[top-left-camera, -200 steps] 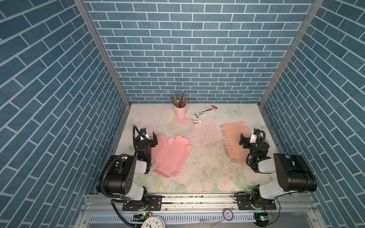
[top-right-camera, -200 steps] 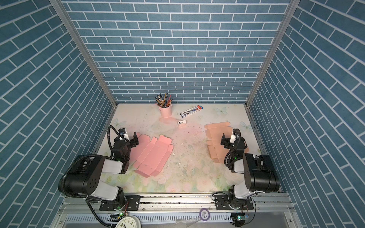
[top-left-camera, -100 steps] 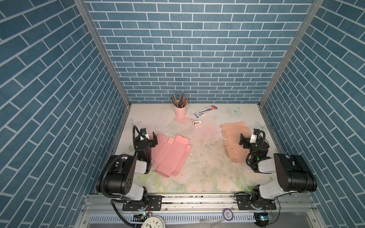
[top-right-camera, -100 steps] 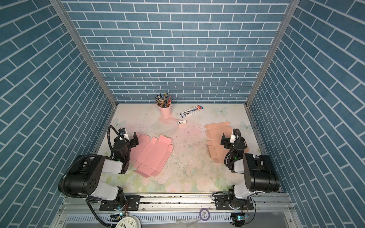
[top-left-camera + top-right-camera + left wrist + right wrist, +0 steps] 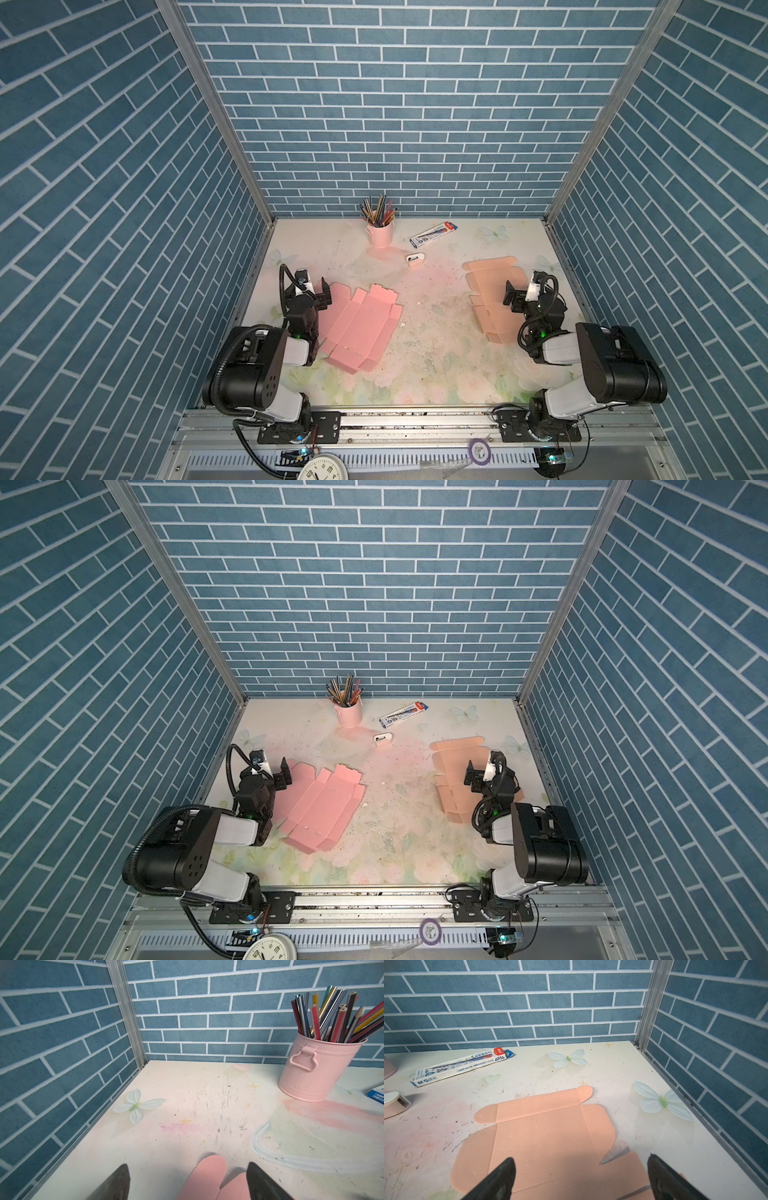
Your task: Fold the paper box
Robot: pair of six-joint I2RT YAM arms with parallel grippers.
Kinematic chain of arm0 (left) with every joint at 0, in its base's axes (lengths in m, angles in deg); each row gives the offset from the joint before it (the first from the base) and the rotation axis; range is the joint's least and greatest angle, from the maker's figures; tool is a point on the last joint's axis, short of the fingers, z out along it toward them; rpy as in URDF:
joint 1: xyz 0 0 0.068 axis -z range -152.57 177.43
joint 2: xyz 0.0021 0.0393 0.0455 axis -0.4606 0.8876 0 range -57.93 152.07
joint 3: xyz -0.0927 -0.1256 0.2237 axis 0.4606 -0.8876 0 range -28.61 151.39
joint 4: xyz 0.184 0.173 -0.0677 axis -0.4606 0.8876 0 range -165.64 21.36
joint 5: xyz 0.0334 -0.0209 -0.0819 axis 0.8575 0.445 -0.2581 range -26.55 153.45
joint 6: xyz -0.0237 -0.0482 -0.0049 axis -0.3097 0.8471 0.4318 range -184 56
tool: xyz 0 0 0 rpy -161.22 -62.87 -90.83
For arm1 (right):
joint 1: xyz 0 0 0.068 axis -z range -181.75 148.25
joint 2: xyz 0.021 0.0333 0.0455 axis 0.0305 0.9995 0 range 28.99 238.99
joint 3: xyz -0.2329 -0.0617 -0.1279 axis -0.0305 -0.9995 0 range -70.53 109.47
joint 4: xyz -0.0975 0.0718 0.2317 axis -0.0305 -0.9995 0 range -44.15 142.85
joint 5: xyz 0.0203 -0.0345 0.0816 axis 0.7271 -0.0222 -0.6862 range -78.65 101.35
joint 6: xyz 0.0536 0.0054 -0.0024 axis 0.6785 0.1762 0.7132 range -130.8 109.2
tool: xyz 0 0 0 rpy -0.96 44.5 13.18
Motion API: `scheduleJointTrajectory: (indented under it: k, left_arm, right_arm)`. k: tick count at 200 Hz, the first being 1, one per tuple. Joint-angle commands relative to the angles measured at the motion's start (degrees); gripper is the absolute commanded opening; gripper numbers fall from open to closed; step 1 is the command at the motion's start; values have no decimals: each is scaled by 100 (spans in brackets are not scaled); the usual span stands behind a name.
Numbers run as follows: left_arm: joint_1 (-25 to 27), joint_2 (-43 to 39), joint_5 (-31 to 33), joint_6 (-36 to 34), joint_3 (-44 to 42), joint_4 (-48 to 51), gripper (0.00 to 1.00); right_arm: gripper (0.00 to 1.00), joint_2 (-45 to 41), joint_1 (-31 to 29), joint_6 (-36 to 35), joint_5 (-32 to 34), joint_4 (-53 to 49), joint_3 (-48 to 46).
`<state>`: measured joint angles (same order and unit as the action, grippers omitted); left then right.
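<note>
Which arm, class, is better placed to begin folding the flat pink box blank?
Left. The left gripper stands open at the edge of the pink box blank, and the wrist view shows a flap between its jaws. The right gripper is far across, over the peach blank.

A pink metal bucket (image 5: pixel 380 235) stands upright at the worktop's (image 5: pixel 436 332) 12 o'clock, close to the back wall. It is crammed with coloured pencils (image 5: pixel 378 210) fanning above its rim. At the bucket's 3 o'clock an M&G pencil box (image 5: pixel 433 233) lies flat, apart from it. A small white pencil sharpener (image 5: pixel 415 259) sits at the bucket's 4 o'clock. Pale butterflies (image 5: pixel 662 1101) dot the worktop towards 10 and 2 o'clock, among grey scribbles and pink smears. Blue brick walls (image 5: pixel 395 104) enclose three sides. Below the front rail, a white clock (image 5: pixel 322 471) shows at 7 o'clock and a purple tape roll (image 5: pixel 480 451) at 5.
</note>
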<state>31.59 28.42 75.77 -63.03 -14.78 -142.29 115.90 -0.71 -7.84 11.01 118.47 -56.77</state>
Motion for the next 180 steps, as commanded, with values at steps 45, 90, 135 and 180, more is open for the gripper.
scheduleJointTrajectory:
  k: [45,90,135,180]
  left_arm:
    - [14,14,-54,-53,75,-51,88]
    - [22,-145,-55,-62,84,77,88]
    - [36,-460,13,-58,181,515,88]
    - [245,-1260,283,109,515,1821,88]
  right_arm:
    - [98,51,34,-145,-80,169,95]
    - [98,36,29,-205,-131,306,19]
    - [99,-323,25,-255,-272,137,-52]
    - [99,-985,20,-183,-258,-645,36]
